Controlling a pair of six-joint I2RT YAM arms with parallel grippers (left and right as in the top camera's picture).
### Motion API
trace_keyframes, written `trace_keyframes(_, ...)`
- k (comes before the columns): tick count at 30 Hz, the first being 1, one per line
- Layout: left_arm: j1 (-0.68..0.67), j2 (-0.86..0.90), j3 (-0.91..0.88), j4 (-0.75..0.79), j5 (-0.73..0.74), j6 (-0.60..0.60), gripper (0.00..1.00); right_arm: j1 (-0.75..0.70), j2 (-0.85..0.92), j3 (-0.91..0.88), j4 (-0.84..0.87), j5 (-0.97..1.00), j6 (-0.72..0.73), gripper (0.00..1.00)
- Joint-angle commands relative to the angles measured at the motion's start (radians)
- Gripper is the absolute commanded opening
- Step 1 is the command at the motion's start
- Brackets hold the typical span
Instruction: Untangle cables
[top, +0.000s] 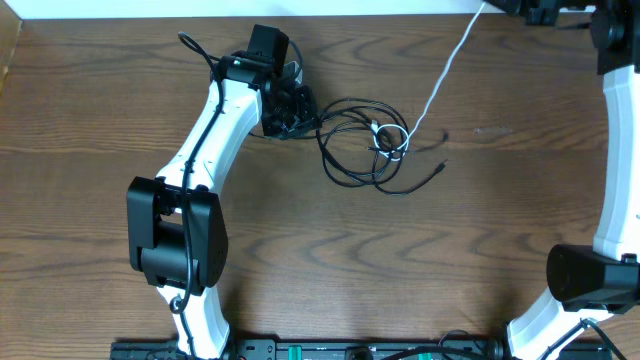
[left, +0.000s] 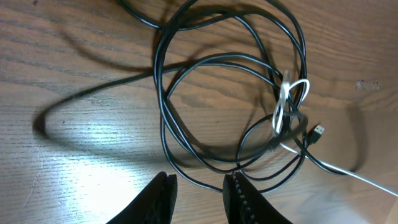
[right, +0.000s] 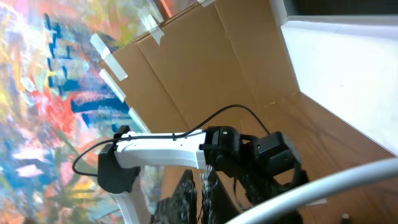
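Left jaws apart by black cables (left: 163, 124); right jaws clamp white cable (top: 446, 65).

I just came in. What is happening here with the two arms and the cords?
Two robot arms are untangling cables. The right gripper is shut on the white cable, which runs taut from the tangle up to the far right. The black cables lie in loose loops on the table, the white one knotted around them at one spot. The left gripper is at the loops' left edge, jaws slightly apart, holding nothing. The tangle is not yet undone.
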Motion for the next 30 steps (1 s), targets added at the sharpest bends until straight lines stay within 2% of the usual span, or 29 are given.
trace_keyframes(1, -0.002, 0.017, -0.005, -0.003, -0.006, 0.018, 0.31, -0.024, -0.004, 0.006, 0.156, -0.013, 0.272, 0.01)
trace_keyframes(6, -0.002, 0.017, -0.005, -0.003, -0.006, 0.018, 0.31, -0.073, -0.004, 0.006, 0.655, 0.005, 0.657, 0.01)
trace_keyframes(9, -0.002, 0.017, -0.005, -0.003, -0.006, 0.017, 0.31, -0.122, -0.004, 0.006, 0.852, 0.029, 0.808, 0.01)
trace_keyframes(16, -0.002, 0.017, -0.005, 0.000, -0.006, 0.017, 0.31, -0.202, 0.024, 0.005, 0.779, 0.028, 0.805, 0.01)
trace_keyframes(22, -0.002, 0.017, -0.005, 0.002, -0.006, 0.017, 0.31, -0.197, 0.138, 0.003, 0.681, 0.028, 0.774, 0.01)
trace_keyframes(26, -0.002, 0.017, -0.005, 0.002, -0.006, 0.017, 0.31, -0.169, 0.249, 0.000, 0.563, 0.036, 0.696, 0.02)
trace_keyframes(30, -0.002, 0.017, -0.005, 0.001, -0.006, 0.017, 0.31, -0.131, 0.347, 0.000, 0.396, 0.070, 0.557, 0.02)
